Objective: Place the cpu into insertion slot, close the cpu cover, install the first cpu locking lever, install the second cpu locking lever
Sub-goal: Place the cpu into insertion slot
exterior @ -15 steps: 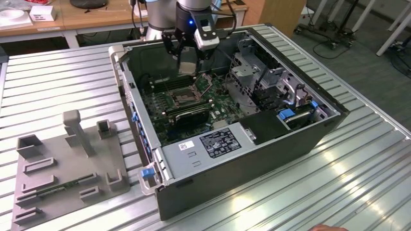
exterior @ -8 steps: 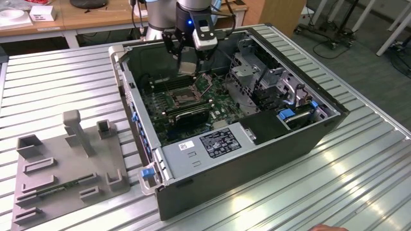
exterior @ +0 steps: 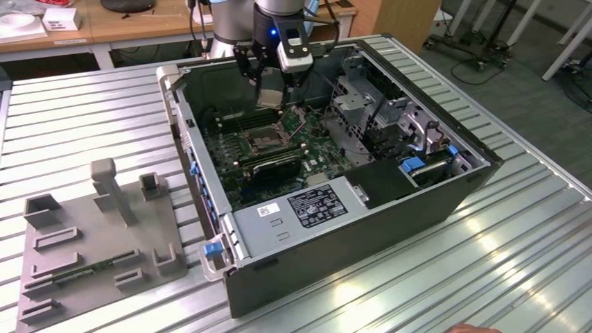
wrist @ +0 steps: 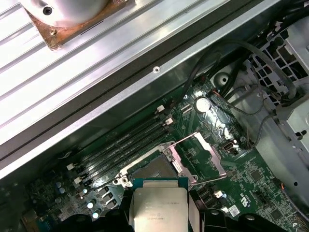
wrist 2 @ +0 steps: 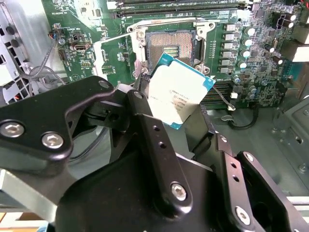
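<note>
1. While the black 2-fingered gripper hangs at the upper centre of the exterior view, its fingers are clamped on opposite edges of the cpu, a small flat square chip with a silvery-tan metal top and a teal rim.
2. Held this way, the cpu is in the air, above the open square insertion slot and apart from it, with bare contact pins showing below.
3. Beside the slot, the cpu cover, a thin silver metal frame with an open window, stands swung up on its hinge, so the way down looks free.
4. Around them lies the green motherboard inside the open dark grey computer case, which rests on a ribbed metal table.
5. Judging from both wrist views, the chip's edges sit turned against the slot's edges. Doing this step well means squaring them first, matching the marked corner, keeping the chip level, lowering straight without sliding over the pins, and letting go only once it lies flat.
</note>
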Controlling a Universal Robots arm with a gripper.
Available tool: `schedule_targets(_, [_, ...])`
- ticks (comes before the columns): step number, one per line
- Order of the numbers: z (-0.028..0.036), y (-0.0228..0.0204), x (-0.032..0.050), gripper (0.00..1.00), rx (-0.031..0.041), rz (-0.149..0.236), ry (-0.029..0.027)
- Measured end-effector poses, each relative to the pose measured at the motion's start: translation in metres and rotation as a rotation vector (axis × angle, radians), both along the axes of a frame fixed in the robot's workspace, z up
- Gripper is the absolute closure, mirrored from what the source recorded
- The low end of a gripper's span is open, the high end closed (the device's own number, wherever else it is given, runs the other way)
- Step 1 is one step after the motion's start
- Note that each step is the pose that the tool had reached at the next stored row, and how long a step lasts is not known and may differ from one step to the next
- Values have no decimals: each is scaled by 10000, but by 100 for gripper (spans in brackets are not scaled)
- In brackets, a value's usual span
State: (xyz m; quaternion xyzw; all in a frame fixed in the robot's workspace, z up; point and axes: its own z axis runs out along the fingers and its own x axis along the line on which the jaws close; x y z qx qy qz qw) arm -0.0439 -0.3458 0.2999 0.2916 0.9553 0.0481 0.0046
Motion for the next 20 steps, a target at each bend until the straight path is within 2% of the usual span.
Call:
schedule_targets(6, [-1,0,0,46,0,-109,0])
schedule_targets(13, [-4,0,0,46,0,-662,1])
schedule_targets(20, [-4,0,0,46,0,-679,0])
